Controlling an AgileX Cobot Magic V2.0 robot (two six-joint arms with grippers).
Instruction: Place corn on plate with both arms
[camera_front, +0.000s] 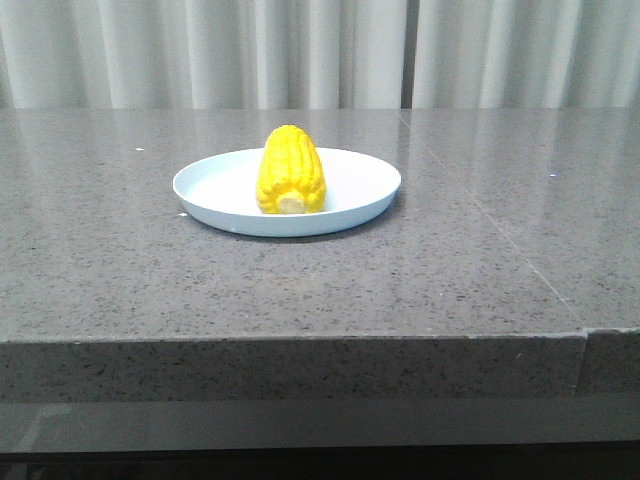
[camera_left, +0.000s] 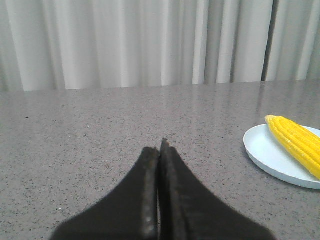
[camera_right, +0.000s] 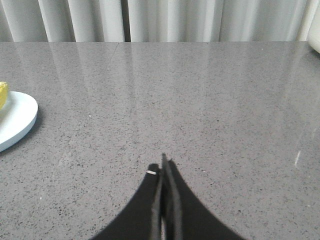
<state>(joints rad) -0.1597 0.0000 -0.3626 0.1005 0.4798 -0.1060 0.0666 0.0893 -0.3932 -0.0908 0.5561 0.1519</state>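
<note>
Grey speckled stone forms the counter (camera_front: 320, 290), whose front edge sits closest in the front view. No brand, label or writing can be read anywhere. On it rests the plate (camera_front: 350, 180), round, shallow, pale blue-white with a low rim. Bright yellow corn (camera_front: 291, 169) lies on the plate, rows of kernels running lengthwise, pale stub end toward the camera. Both wrist views show black fingers pressed together, holding nothing: the left gripper (camera_left: 160, 147) and the right gripper (camera_right: 163, 165), each above bare counter, apart from the plate.
</note>
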